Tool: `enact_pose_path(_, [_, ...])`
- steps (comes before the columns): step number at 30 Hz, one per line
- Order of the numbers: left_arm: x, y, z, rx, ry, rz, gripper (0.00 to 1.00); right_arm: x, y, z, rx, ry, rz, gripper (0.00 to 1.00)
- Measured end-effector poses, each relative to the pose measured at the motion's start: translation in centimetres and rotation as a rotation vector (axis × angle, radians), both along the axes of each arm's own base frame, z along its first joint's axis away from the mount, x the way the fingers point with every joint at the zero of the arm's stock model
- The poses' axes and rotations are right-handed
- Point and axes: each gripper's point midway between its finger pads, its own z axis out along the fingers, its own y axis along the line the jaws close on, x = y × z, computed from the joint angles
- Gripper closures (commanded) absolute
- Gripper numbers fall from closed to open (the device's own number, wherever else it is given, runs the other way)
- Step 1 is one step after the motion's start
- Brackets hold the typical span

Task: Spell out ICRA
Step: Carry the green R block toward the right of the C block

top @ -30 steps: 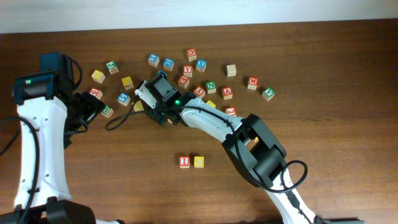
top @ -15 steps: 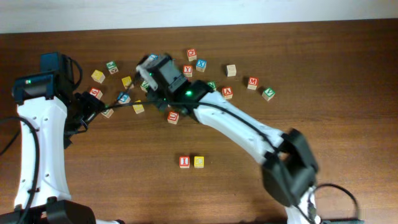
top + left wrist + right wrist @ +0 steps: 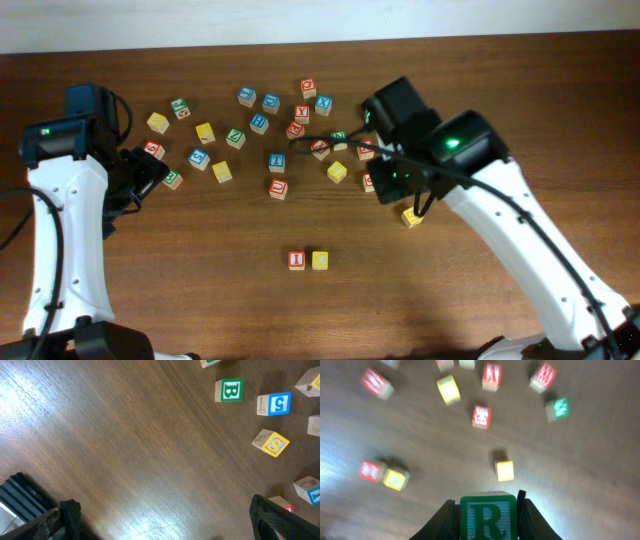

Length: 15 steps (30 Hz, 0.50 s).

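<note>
I (image 3: 296, 260) and C (image 3: 319, 260) sit paired near; right tool (image 3: 485, 514) grips R (image 3: 488, 519); A (image 3: 365, 151) remains. Left tool (image 3: 170, 527) gapes wide, empty.

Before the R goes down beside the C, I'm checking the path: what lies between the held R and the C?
Only bare table, by the right wrist view, between the R cube in the right gripper and the C cube.

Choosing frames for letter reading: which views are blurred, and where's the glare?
Right wrist: loose cubes motion-smeared, only the R cube sharp, glare on the table at left. Left wrist: crisp, B cube legible, faint sheen low down. Overhead: sharp, evenly lit.
</note>
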Motion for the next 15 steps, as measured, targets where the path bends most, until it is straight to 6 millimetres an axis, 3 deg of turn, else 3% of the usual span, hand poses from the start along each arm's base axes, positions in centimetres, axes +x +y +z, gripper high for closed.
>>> enact_pose_path(4, [0.0, 0.0, 0.0, 0.000, 0.001, 0.000, 0.01, -0.7, 1.2, -7.8, 0.039, 0.108, -0.014, 0.73])
enact_pose_path(7, [0.0, 0.0, 0.0, 0.000, 0.000, 0.000, 0.01, -2.1, 2.2, -11.7, 0.110, 0.184, -0.057, 0.74])
enact_pose_path(10, [0.0, 0.0, 0.0, 0.000, 0.000, 0.000, 0.01, -3.4, 2.7, -14.4, 0.175, 0.240, -0.122, 0.73])
enact_pose_path(15, [0.0, 0.0, 0.0, 0.000, 0.000, 0.000, 0.01, -4.3, 2.9, -15.9, 0.209, 0.278, -0.199, 0.73])
